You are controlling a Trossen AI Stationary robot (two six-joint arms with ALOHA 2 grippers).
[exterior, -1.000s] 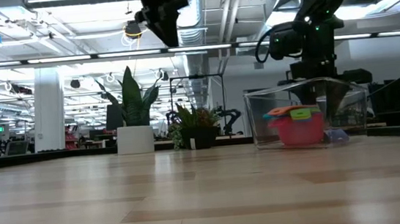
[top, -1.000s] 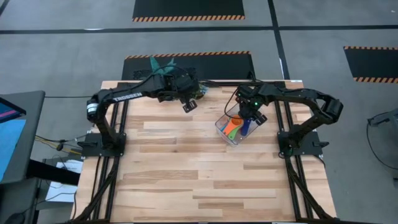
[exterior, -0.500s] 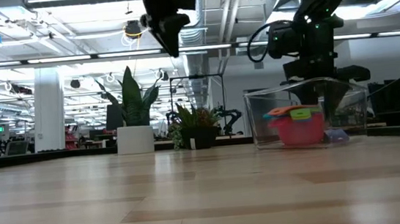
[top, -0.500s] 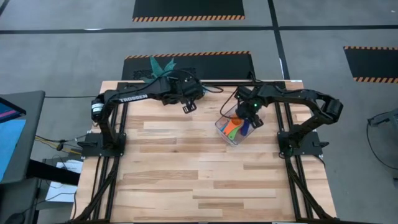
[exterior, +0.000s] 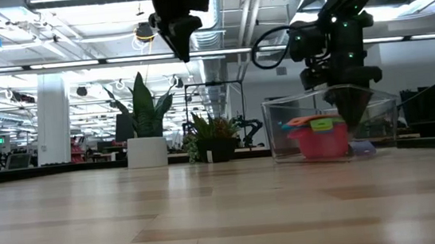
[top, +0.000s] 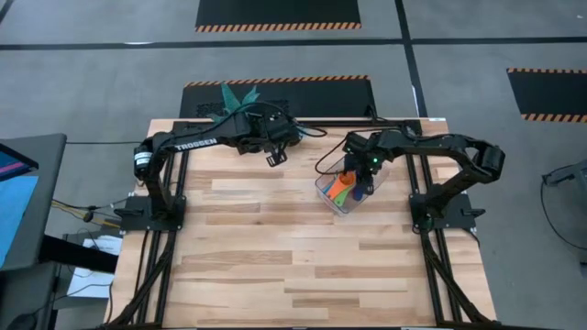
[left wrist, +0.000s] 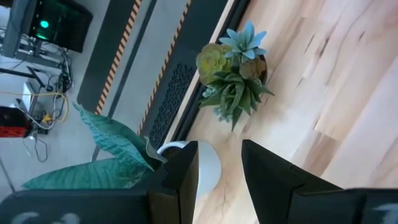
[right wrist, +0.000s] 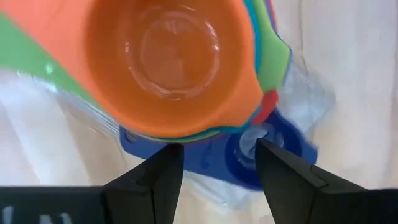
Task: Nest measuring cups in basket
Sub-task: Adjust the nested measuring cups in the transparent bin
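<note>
several measuring cups (top: 345, 187) are sitting nested in the clear basket (top: 328, 196) near the table's (top: 275, 247) far right part, the orange cup (right wrist: 171, 62) lying open-side up on top with green and red rims showing beneath it. a dark blue cup (right wrist: 261, 149) is lying apart from the stack, low in the basket beside it, so it is likely the piece not yet nested.

the right gripper (top: 367, 180) is hanging directly over the basket, reaching down inside its walls, with its fingers about half open and gripping nothing; they are straddling the spot where the dark blue cup is lying, which looks like lining up for a pick.

the left gripper (top: 273, 158) is waiting high over the table's far edge, well apart from the basket, probably keeping clear of the other arm. its fingers are standing partly open with nothing between them, and they are pointing toward a small succulent (left wrist: 235, 73) and a white plant pot (left wrist: 198, 163) at the table's back.
</note>
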